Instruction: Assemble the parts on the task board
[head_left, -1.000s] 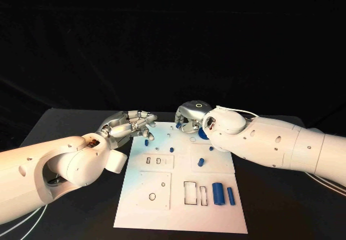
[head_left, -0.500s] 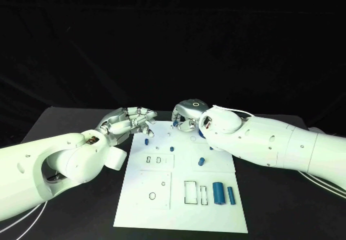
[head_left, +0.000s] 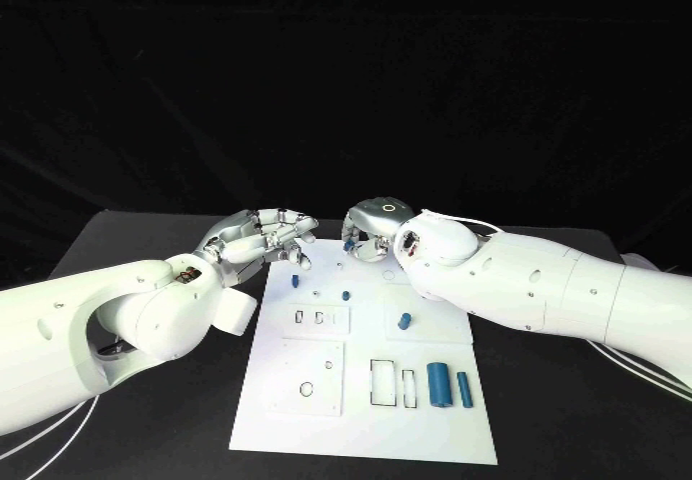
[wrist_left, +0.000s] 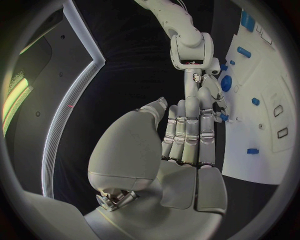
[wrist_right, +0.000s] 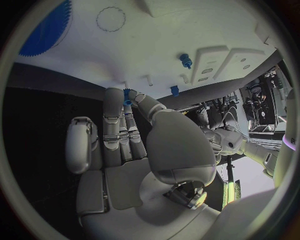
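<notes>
Task board lies just below both hands; right hand pinches a blue part; left hand curled.

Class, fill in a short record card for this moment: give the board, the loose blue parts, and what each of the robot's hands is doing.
Board: white task board lying flat on the black table.
Near-edge parts: two blue cylinders lying side by side on the board's right.
Mid-board part: small blue piece.
Left hand: at the board's far left corner, fingers curled, nothing seen in them.
Right hand: at the board's far edge, a small blue part at its fingers.
</notes>
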